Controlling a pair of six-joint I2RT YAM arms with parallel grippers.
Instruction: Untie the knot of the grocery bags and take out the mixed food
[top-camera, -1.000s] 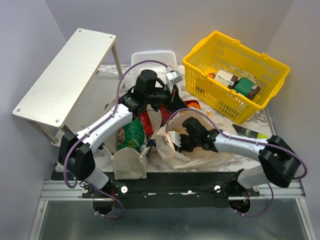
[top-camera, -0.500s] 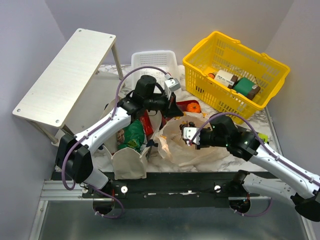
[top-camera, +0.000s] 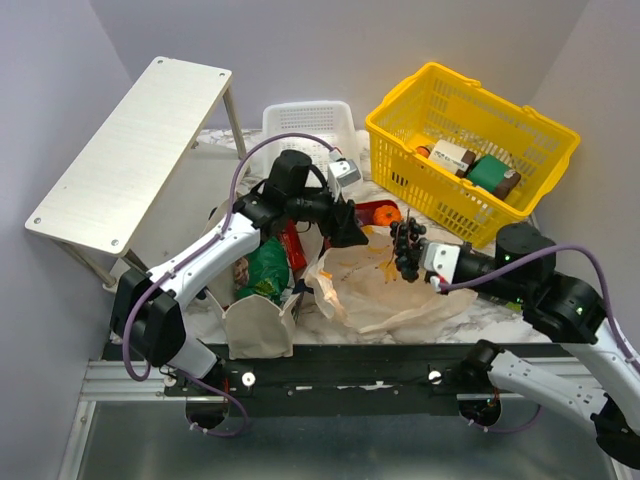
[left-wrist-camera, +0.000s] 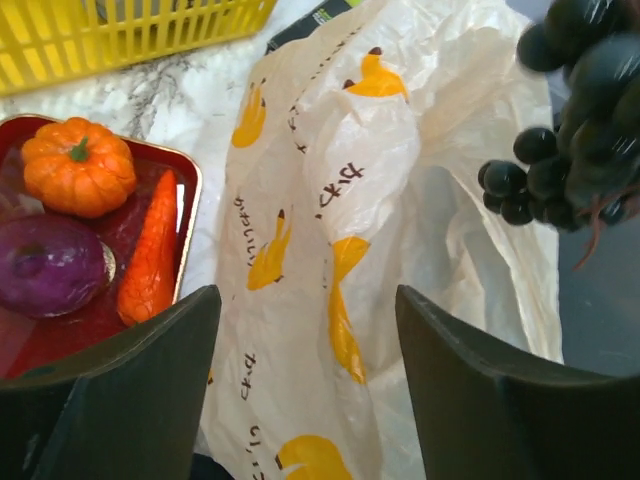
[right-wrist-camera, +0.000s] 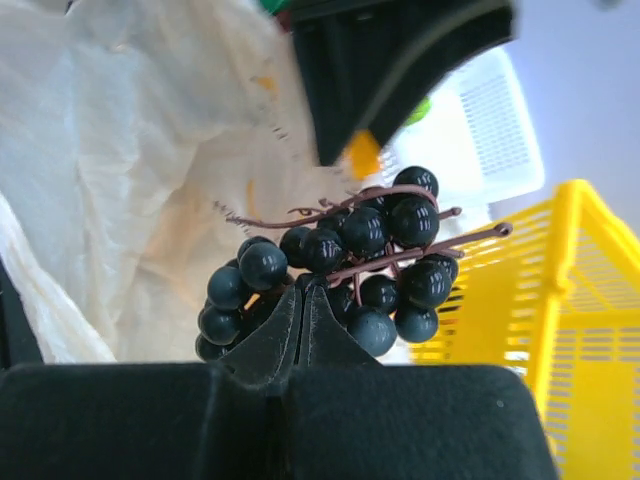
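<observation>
Right fingers (right-wrist-camera: 268, 338): pressed together, pinching the brown stems of the dark grapes (right-wrist-camera: 350, 260), and the bunch is up in the air!
Right gripper (top-camera: 420, 260): holds the grapes over the far right edge of the plastic bag (top-camera: 375, 285), clear of the film.
Left fingers (left-wrist-camera: 110, 390): spread wide, with nothing between them.
Left gripper (top-camera: 350, 230): hovers over the far left part of the plastic bag, pointing down at its fruit print.
Plastic bag: slack and crumpled on the marble top. No tied bunch can be made out from these views.
In the way: the left gripper sits just beyond the grapes, looming dark right above the bunch in the right wrist view. The two tools are close over the plastic bag.
Canvas tote (top-camera: 255, 325): just left of the plastic bag, with its mouth up. The left arm stretches across above it.
Inside the tote: a green snack bag (top-camera: 262, 270) and a red snack packet (top-camera: 292, 245).
Red tray (left-wrist-camera: 185, 175): right against the plastic bag's far edge, holding the small pumpkin (left-wrist-camera: 78, 165), the carrot (left-wrist-camera: 152, 250) and the purple onion (left-wrist-camera: 45, 265).
Yellow basket (top-camera: 430, 195): behind and to the right of the plastic bag, carrying a white box (top-camera: 452, 155) and a green box (top-camera: 490, 172).
White basket (top-camera: 305, 120): farther back behind the plastic bag.
White shelf (top-camera: 130, 150): far left of the plastic bag, beyond the tote.
</observation>
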